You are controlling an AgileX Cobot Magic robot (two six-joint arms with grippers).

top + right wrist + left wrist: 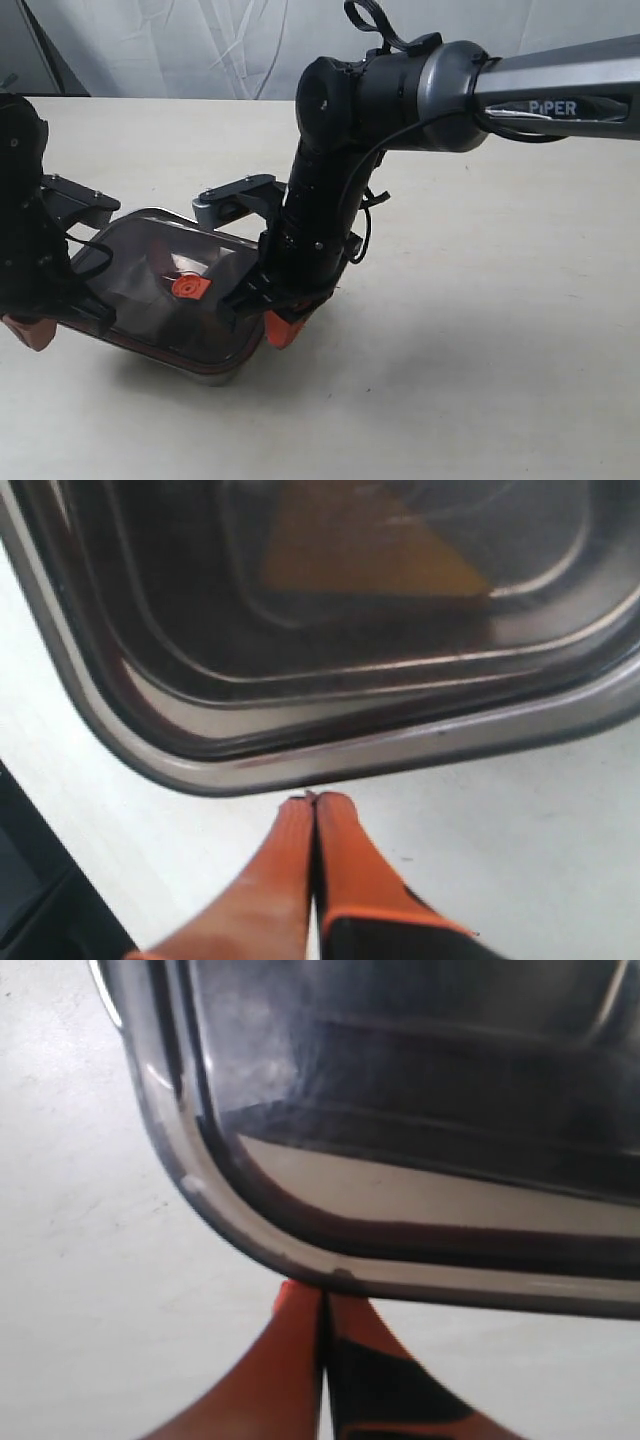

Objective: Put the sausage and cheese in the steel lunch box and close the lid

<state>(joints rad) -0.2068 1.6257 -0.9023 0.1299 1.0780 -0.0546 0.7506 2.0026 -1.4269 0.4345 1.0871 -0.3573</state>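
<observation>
Both jaws closed, lid [140, 282] on steel lunch box [208, 377]

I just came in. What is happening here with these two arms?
The dark lid already lies on the steel lunch box, orange valve up. The left gripper and the right gripper, both shut, hold their tips at the lid's rim, one at each end. The cheese shows through the lid; the sausage I cannot make out.
</observation>
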